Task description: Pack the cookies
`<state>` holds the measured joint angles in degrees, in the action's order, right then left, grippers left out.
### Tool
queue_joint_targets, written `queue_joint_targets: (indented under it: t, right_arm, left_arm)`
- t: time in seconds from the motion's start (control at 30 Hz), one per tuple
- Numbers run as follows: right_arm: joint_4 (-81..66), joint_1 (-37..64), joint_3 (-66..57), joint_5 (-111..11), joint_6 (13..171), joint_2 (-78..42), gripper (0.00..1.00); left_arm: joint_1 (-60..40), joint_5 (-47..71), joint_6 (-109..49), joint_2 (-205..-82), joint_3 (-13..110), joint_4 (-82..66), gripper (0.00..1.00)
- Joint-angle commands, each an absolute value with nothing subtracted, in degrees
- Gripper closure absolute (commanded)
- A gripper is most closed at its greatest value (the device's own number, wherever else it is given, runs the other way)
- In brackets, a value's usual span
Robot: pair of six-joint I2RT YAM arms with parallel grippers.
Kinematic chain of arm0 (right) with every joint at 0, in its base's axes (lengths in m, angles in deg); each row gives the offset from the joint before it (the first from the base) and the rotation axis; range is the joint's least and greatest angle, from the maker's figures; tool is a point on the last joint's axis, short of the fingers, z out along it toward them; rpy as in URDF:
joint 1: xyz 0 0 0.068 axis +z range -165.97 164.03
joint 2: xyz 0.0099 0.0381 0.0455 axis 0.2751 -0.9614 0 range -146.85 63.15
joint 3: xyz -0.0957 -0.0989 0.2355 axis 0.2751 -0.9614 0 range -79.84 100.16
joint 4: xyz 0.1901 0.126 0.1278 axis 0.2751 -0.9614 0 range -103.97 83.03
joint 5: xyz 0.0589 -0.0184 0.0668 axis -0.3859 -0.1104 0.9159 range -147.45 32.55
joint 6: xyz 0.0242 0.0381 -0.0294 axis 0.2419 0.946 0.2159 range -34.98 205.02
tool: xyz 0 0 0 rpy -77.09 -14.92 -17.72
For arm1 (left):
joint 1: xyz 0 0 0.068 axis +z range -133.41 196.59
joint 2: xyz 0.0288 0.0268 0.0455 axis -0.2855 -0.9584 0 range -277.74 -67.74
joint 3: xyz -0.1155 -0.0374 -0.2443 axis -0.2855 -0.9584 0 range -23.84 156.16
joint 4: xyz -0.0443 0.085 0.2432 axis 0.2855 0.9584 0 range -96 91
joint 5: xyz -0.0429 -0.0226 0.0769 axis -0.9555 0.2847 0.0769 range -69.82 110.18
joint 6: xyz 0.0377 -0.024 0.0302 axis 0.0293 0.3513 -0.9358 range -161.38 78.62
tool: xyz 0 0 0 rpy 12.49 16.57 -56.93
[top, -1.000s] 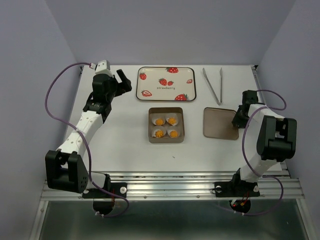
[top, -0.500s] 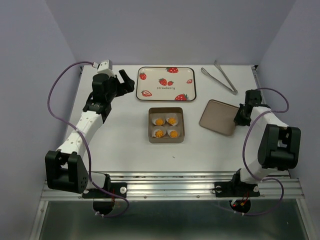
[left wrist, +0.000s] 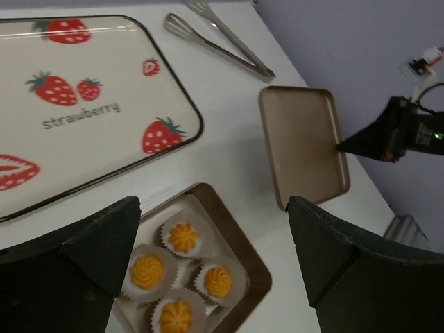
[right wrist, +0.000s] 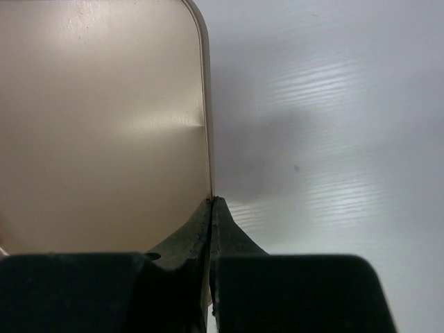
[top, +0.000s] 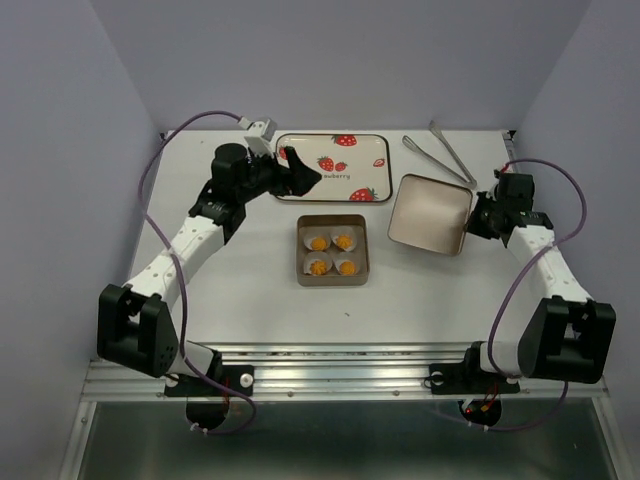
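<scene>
Four orange-yellow cookies [top: 332, 254] sit in white paper cups inside an open gold tin [top: 302, 250] at the table's middle. They also show in the left wrist view [left wrist: 184, 236]. My right gripper [top: 476, 222] is shut on the right edge of the tin's gold lid [top: 430, 214] and holds it tilted up, right of the tin. The right wrist view shows the jaws [right wrist: 211, 201] pinching the lid's rim [right wrist: 104, 125]. My left gripper [top: 300, 175] is open and empty, above the strawberry tray's left part. In its own view [left wrist: 211, 208] it looks down on the tin [left wrist: 258, 277].
A strawberry-printed tray [top: 350, 147] lies behind the tin. Metal tongs [top: 452, 153] lie at the back right, behind the lid. The lid [left wrist: 302, 142] and tongs [left wrist: 218, 38] also show in the left wrist view.
My right gripper has lifted the lid off the table and tilted it up, shifting it back; the tongs got pushed to the back. My left gripper has swung right over the strawberry tray.
</scene>
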<state>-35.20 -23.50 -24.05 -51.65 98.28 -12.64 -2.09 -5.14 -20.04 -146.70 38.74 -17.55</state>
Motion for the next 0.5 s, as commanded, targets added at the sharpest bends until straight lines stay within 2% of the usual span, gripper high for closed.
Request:
queue_joint_targets:
  t: [0.0,0.13,0.27,0.47]
  right_arm:
    - [-33.17,-20.9,-20.08,-42.52,96.98,-7.88,0.99]
    - [-32.11,-18.97,-18.32,-36.71,97.41,-6.11,0.99]
    - [-32.11,-14.14,-16.57,-36.97,97.06,-6.02,0.99]
    - [-30.36,-12.28,-15.94,-33.56,97.5,-4.44,0.99]
  left_arm:
    - [-6.87,-20.94,-20.73,-150.0,42.25,-24.36,0.01]
    - [-11.08,-21.57,-19.15,-151.94,43.04,-25.6,0.01]
    - [-14.77,-21.92,-19.05,-154.31,45.41,-26.04,0.01]
    - [-15.84,-19.56,-17.65,-156.16,46.21,-26.56,0.01]
